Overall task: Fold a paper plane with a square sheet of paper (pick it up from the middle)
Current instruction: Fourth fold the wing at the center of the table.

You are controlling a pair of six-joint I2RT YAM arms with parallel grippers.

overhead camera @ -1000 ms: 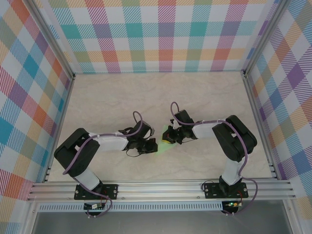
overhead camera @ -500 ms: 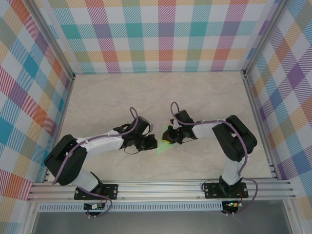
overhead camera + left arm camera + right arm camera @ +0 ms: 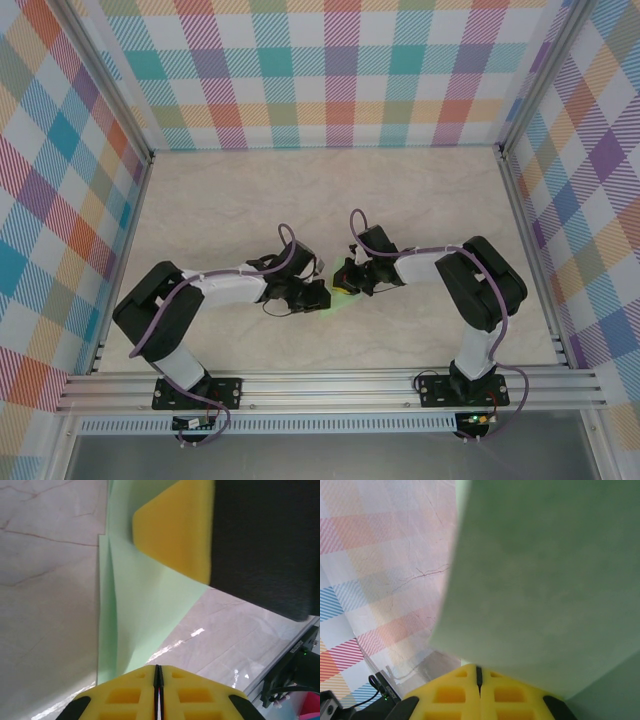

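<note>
Left wrist view: square sheet of paper (image 3: 145, 605) spans lengthwise between left gripper (image 3: 157, 669) and right gripper (image 3: 479, 672), only the right clamped shut on it

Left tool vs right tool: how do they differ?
In the top view, left tool meets the paper from the left, right tool from the right. Left tool's camera sees the paper spread out and creased; right tool's sees it rising close in front. Shared: yellow pads, though only right tool's are shut on the paper.
</note>
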